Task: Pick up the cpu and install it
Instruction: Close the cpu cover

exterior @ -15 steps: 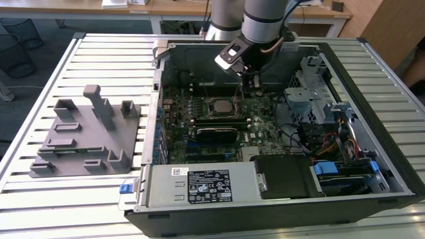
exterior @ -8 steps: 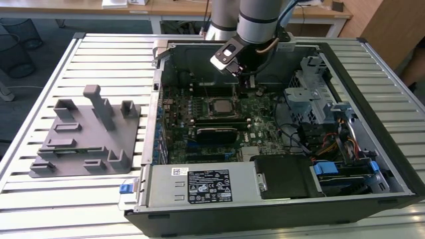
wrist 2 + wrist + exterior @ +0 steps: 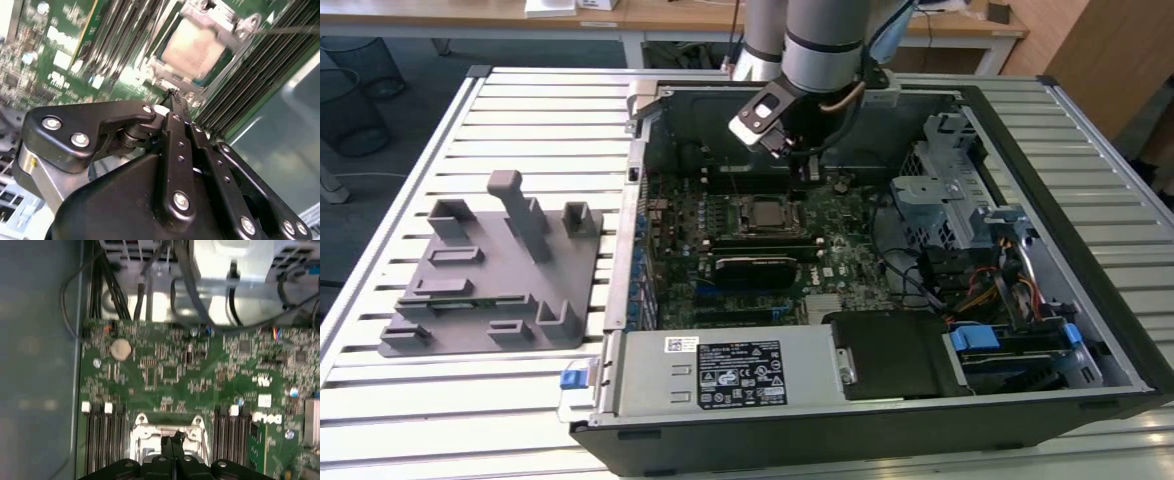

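The cpu [image 3: 192, 47], a pale silvery square, lies flat in the motherboard socket [image 3: 761, 213], inside its metal frame [image 3: 145, 432]. My gripper [image 3: 809, 168] hangs inside the open computer case, a little above the board and just beyond the socket toward the back of the case. In both wrist views its two black fingers [image 3: 176, 125] are pressed together, and nothing shows between the fingertips [image 3: 172, 441]. The gripper [image 3: 172, 94] is apart from the cpu, which sits just past the tips.
The open case [image 3: 854, 420] lies on a slatted metal table [image 3: 520, 110]. A grey plastic fixture tray [image 3: 494, 270] stands at the exterior view's left. Memory slots [image 3: 102, 445] flank the socket. Drive cages and cables [image 3: 974, 230] crowd the exterior view's right; a power supply [image 3: 720, 375] sits in front.
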Controlling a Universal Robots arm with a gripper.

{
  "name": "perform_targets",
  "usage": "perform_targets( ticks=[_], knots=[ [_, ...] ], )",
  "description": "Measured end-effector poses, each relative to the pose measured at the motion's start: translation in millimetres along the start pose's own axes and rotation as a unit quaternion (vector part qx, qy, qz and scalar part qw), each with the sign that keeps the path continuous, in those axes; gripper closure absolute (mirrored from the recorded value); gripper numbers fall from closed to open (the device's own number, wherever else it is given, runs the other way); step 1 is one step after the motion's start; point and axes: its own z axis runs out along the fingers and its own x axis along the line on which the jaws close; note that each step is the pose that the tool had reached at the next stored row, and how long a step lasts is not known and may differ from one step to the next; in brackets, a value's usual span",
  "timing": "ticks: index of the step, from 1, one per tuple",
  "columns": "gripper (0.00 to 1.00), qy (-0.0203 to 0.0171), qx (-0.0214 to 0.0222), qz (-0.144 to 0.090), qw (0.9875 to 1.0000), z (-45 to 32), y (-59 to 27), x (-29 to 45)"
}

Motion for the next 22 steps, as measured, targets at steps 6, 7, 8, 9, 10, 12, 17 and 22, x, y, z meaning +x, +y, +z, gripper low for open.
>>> perform_targets(
  ticks=[6,7,8,9,10,12,17,22],
  knots=[
    [0.89,0.0000,0.0000,0.000,1.0000,7.7,-23.7,0.6],
    [0.89,0.0000,0.0000,0.000,1.0000,8.4,-28.0,0.7],
    [0.89,0.0000,0.0000,0.000,1.0000,9.0,-32.1,0.8],
    [0.89,0.0001,0.0000,0.000,1.0000,9.3,-36.4,0.9],
    [0.89,0.0001,0.0000,0.000,1.0000,9.6,-40.6,1.0],
    [0.89,0.0001,-0.0001,0.000,1.0000,10.3,-47.2,1.2],
    [0.89,0.0001,0.0000,-0.001,1.0000,15.2,-53.0,1.4],
    [0.89,0.0001,0.0000,0.000,1.0000,21.5,-59.8,1.6]
  ],
)
